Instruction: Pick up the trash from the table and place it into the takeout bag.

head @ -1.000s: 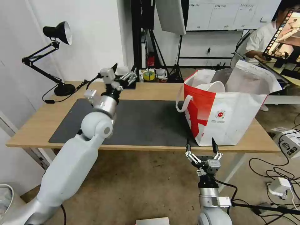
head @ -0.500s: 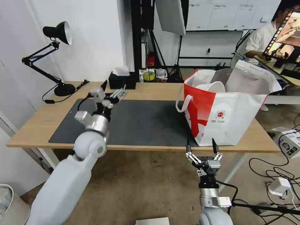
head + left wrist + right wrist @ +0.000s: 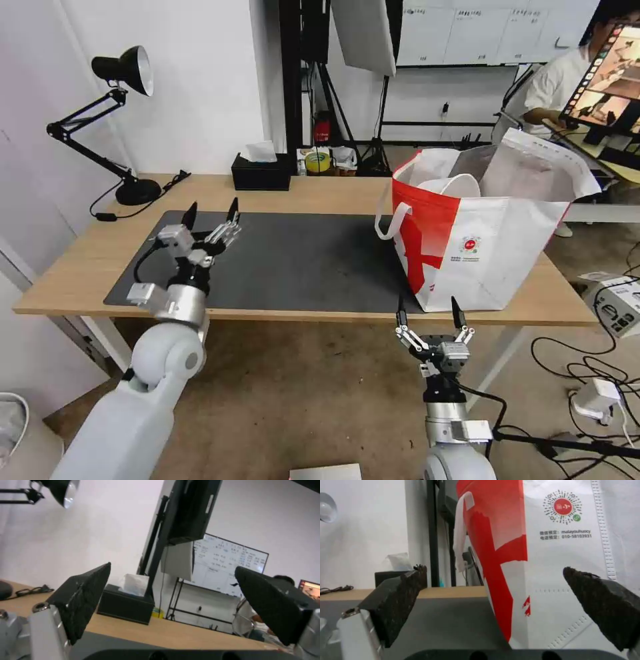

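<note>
head view first: our left gripper (image 3: 212,215) hangs with jaws spread and holding nothing above the dark grey mat (image 3: 300,260), toward nine o'clock of the table (image 3: 333,190). our right gripper (image 3: 427,312) waits by the table's near edge at five o'clock, jaws spread and bare. the takeout bag (image 3: 480,247) stands open at three o'clock with a white bowl rim (image 3: 453,183) showing inside, so we judge the trash is in and the task near its end; a next move would call only for parking the arm. the mat gives wide open room, with a black tissue box (image 3: 261,175) at twelve o'clock and a desk lamp (image 3: 120,120) at ten

left wrist view: the two fingers (image 3: 83,600) stand far apart, the tissue box beyond them

right wrist view: fingers (image 3: 400,605) wide apart, the bag's red-and-white wall close ahead, an edge to mind when rising
</note>
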